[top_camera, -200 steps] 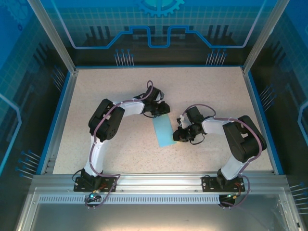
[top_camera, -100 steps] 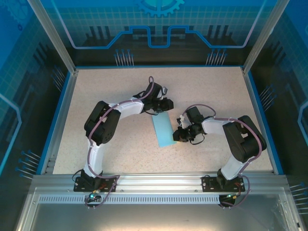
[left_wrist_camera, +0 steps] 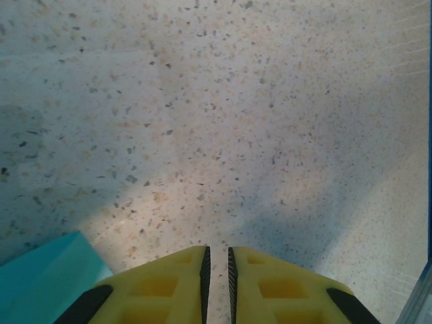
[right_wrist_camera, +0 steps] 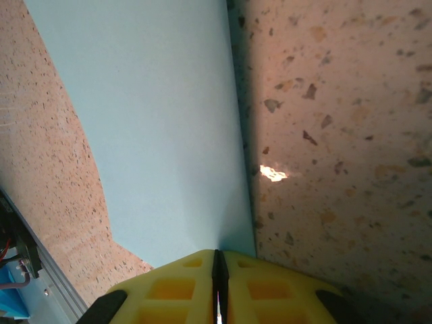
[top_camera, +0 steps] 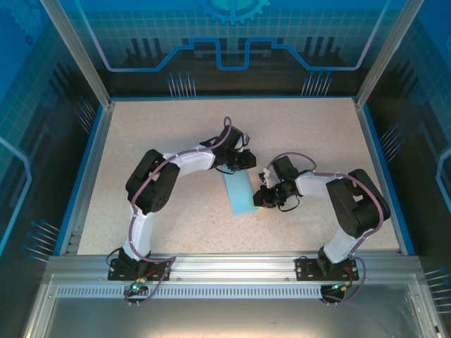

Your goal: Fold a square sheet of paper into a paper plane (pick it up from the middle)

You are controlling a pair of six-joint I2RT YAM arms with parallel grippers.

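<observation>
Jaws nearly together and empty, the left gripper [left_wrist_camera: 217, 252] has slid off the far end of the folded sheet of paper [top_camera: 239, 194] at mid-counter [top_camera: 176, 134], while the right gripper [right_wrist_camera: 218, 256] pinches its right edge, so the crease looks pressed.

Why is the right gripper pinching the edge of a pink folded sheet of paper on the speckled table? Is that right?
Not quite. The folded sheet of paper is light blue, not pink; the right wrist view shows it. The rest holds: the right gripper pinches its edge on the speckled table.
</observation>
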